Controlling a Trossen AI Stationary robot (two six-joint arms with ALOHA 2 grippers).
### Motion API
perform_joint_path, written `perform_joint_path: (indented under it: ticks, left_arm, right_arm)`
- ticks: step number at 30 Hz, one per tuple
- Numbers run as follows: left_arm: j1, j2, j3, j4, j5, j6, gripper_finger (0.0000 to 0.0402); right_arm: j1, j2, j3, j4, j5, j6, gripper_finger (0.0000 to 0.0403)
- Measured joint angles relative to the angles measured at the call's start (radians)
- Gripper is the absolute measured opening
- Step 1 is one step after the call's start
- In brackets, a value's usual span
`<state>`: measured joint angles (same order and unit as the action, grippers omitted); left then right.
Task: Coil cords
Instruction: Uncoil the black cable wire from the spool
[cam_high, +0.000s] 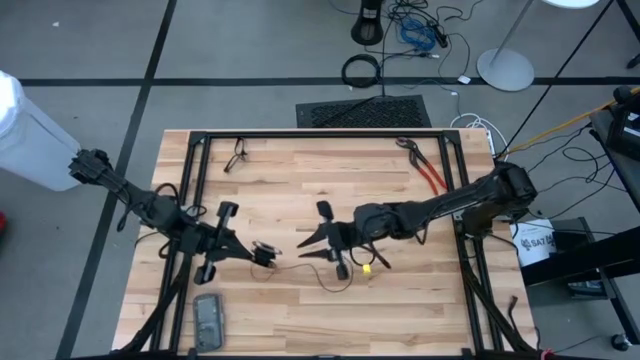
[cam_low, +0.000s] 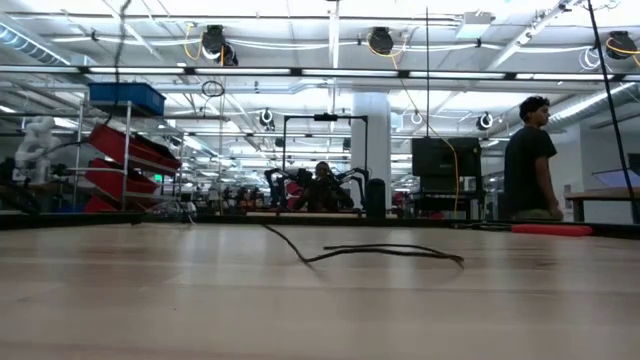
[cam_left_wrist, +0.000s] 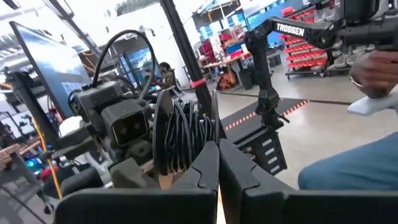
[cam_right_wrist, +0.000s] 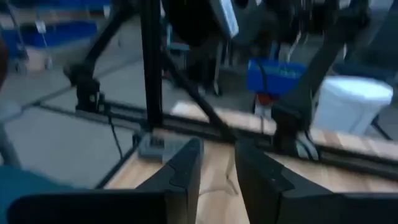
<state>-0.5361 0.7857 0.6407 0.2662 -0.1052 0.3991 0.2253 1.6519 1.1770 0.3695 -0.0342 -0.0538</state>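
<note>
Cord (cam_high: 335, 285) lies between both arms; red-handled pliers (cam_high: 428, 170) well apart.

Grey device by the near edge; pliers (cam_high: 428, 168) crowd the far-right corner.

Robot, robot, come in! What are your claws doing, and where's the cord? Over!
Left gripper shut, high over table. Right gripper open, facing it. Thin black cord loose on wooden table, uncoiled. Red-handled pliers far off, not in the way.

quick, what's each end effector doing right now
Left end effector: closed, fingers pressed together, holding a spool of black cord.
Right end effector: open, a gap between its fingers, holding nothing.
</note>
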Motion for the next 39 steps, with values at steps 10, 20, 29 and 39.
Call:
perform_joint_path:
  ticks: [10, 20, 29, 39]
  left_arm:
    - [0.001, 0.048, 0.0, 0.029, 0.026, 0.0, 0.0]
    - [0.0, 0.085, 0.0, 0.073, 0.056, -0.001, 0.0]
    - [0.001, 0.126, 0.0, 0.113, 0.076, -0.02, 0.0]
    - [0.0, 0.179, 0.0, 0.178, 0.095, -0.028, 0.0]
  right_arm:
    - [-0.023, 0.161, -0.001, 0.253, 0.001, -0.018, 0.0118]
    - [-0.049, 0.302, 0.0, 0.539, 0.008, -0.019, 0.0146]
    - [-0.049, 0.338, 0.041, 0.614, 0.007, -0.044, 0.0153]
    - [-0.042, 0.338, 0.068, 0.612, -0.051, -0.038, 0.0153]
